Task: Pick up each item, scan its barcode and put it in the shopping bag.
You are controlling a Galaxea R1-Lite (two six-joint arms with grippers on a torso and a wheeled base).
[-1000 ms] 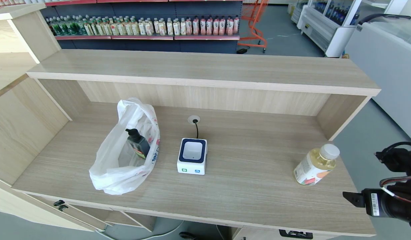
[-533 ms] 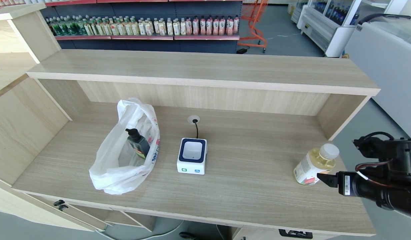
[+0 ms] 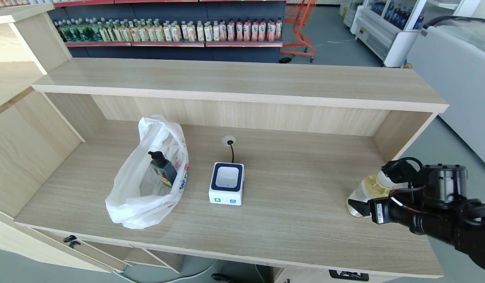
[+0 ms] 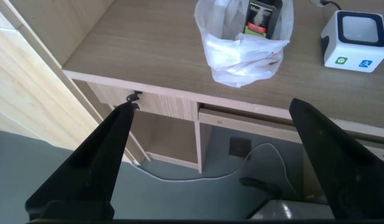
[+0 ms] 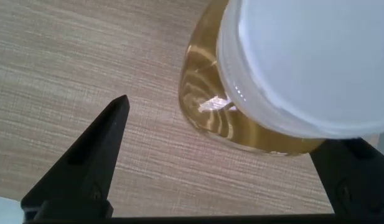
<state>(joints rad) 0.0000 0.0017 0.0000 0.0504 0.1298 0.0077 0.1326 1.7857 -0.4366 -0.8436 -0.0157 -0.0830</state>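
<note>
My right gripper (image 5: 223,180) gapes wide, one finger on either side of the bottle (image 3: 363,191) standing on the counter (image 3: 297,212). My left gripper (image 4: 207,165) is also spread, out past the counter's front edge.

**Inspector:** Free passage on the counter (image 3: 297,232)?

**Onlooker:** A wide bare strip, centre to lower right, between the scanner (image 3: 226,183) and the bottle (image 3: 360,198). It is open to the front edge.

**Inspector:** Obstructions?

**Onlooker:** The shopping bag (image 3: 140,204) stands just left of the scanner, with a narrow gap between. The scanner's cable (image 3: 231,151) runs back behind it. A raised ledge (image 3: 242,82) tops the rear wall. A side panel (image 3: 403,131) closes the right end, near the bottle. The right gripper (image 3: 368,185) straddles the bottle, fingers spread.
</note>
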